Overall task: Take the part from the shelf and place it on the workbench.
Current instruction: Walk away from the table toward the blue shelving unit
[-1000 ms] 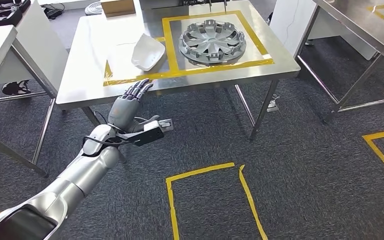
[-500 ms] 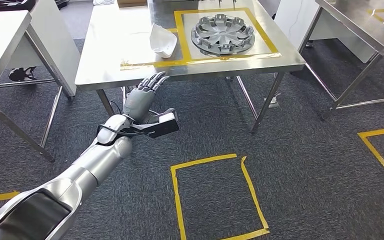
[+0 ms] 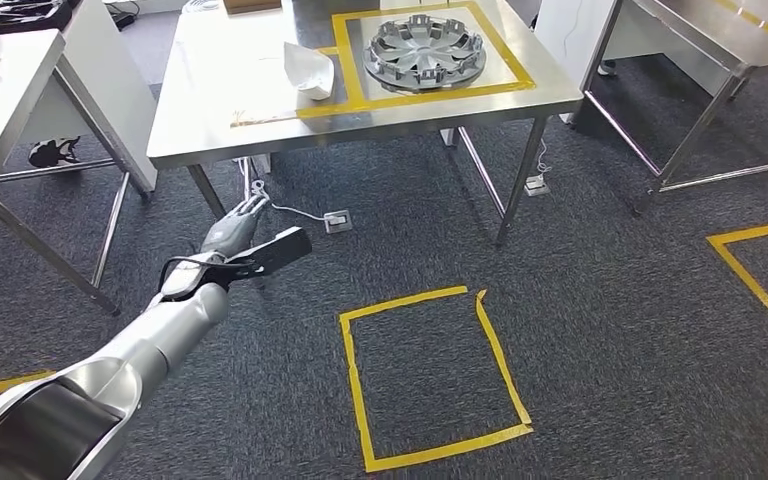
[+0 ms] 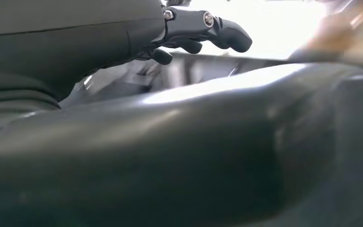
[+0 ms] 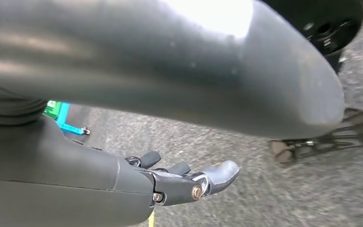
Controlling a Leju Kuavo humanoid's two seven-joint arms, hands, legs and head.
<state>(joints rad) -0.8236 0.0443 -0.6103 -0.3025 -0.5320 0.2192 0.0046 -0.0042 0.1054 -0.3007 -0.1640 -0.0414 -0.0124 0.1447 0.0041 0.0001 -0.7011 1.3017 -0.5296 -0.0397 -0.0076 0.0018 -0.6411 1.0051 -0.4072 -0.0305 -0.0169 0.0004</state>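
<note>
A white curved part lies on the steel workbench, just left of the yellow taped square that holds a grey wheel cover. My left hand hangs below and in front of the bench's near edge, over the carpet. Its fingers are stretched out and hold nothing. The left wrist view looks past the thick thumb to the dark fingers, extended with nothing in them. In the right wrist view my right hand hangs over the grey carpet, its fingers loosely extended and holding nothing.
Steel tables stand at the left and at the right. A yellow taped square marks the carpet in front of me. A floor socket with a cable lies under the workbench.
My left hand has dropped from the bench's front edge down toward the floor. The whole picture has shifted, so the camera has moved too. The white part stays on the bench.
</note>
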